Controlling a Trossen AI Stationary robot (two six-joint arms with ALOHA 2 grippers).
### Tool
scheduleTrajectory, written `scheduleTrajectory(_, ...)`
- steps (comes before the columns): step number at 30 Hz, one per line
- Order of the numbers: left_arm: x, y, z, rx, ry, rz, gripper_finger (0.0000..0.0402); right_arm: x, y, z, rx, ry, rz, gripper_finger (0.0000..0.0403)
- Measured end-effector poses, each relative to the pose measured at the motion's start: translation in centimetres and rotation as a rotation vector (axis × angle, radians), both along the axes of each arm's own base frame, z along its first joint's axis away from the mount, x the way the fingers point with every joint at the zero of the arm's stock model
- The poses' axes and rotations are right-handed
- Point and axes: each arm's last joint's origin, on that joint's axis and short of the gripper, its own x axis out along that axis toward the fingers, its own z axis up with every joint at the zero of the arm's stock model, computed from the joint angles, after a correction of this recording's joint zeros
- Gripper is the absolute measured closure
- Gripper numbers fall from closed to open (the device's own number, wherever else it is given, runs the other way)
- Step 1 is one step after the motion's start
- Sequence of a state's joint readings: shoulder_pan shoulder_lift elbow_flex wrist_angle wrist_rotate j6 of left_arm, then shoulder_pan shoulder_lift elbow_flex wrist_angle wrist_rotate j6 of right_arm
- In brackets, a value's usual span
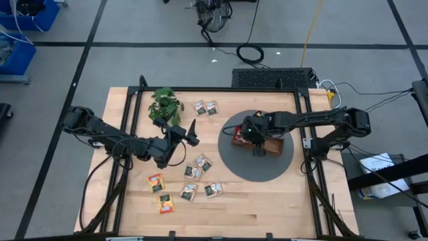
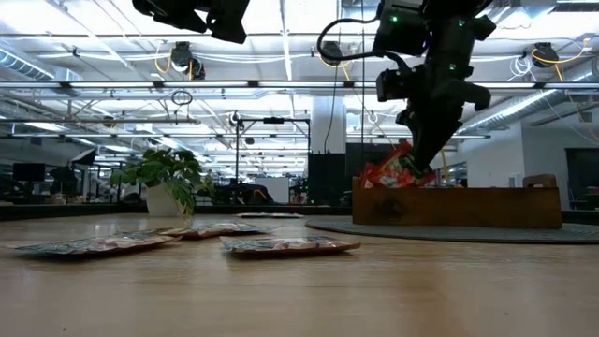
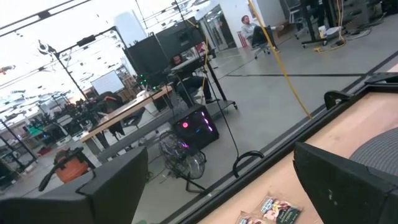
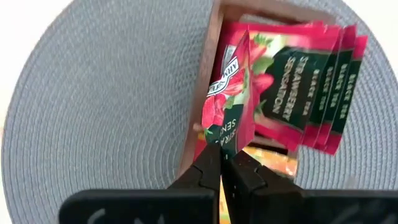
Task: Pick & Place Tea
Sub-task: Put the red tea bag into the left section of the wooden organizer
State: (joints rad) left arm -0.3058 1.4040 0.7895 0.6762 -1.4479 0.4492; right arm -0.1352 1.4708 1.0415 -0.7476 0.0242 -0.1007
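Midway, I judge: right gripper (image 4: 221, 163), jaws pinching a red sachet (image 4: 229, 93), lowers it into the tray (image 2: 457, 207) (red ones already inside); loose sachets (image 1: 189, 191) remain mid-worktop. Left gripper (image 1: 189, 134) hangs spread.

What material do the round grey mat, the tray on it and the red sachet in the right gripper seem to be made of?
Round grey mat: probably woven fabric or vinyl, matte; fine concentric ribs show.
Tray: looks like brown wood, plain flat walls with a dull finish.
Red sachet, pinched in the shut right gripper: likely printed paper or foil, slightly glossy, with thin flat edges.
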Motion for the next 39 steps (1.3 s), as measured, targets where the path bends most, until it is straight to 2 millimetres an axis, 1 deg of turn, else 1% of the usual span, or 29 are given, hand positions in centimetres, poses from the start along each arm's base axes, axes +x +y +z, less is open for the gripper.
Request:
scheduleTrajectory(3, 0.0, 0.0, 0.0, 0.0, 0.0, 0.0, 0.0009, 0.2, 0.0, 0.1, -0.001, -0.025, -0.009, 0.0401)
scheduleTrajectory(5, 0.0, 0.0, 0.0, 0.0, -0.001, 0.0, 0.0009, 0.3, 0.0, 0.1, -0.002, -0.032, -0.006, 0.039)
scheduleTrajectory(16, 0.0, 0.0, 0.0, 0.0, -0.001, 0.0, 0.0009, 0.3, 0.0, 0.1, 0.007, -0.034, -0.034, 0.0271)
scheduleTrajectory(21, 0.0, 0.0, 0.0, -0.001, -0.002, 0.001, 0.0009, 0.2, -0.2, 0.2, -0.045, -0.032, -0.052, 0.0238)
scheduleTrajectory(23, 0.0, 0.0, 0.0, -0.001, -0.003, 0.001, 0.0009, 0.1, -0.3, 0.5, -0.076, -0.044, -0.061, 0.0228)
scheduleTrajectory(27, 0.0, 0.0, 0.0, -0.001, -0.003, 0.001, 0.0009, 0.1, -0.4, 1.7, -0.137, -0.13, -0.075, 0.0212)
scheduleTrajectory(31, 0.0, 0.0, 0.0, -0.001, -0.003, 0.001, 0.0009, -0.1, -0.4, 3.1, -0.141, -0.224, -0.088, 0.0208)
scheduleTrajectory(33, 0.0, 0.0, 0.0, -0.001, -0.002, 0.001, 0.0009, -0.5, -0.2, 3.6, -0.132, -0.245, -0.098, 0.0218)
scheduleTrajectory(37, 0.0, 0.0, 0.0, 0.0, -0.001, 0.001, 0.0009, -1.1, 0.2, 4.3, -0.127, -0.266, -0.102, 0.0266)
scheduleTrajectory(39, 0.0, 0.0, 0.0, 0.0, 0.0, 0.001, 0.0009, -1.3, 0.5, 4.3, -0.104, -0.285, -0.102, 0.0295)
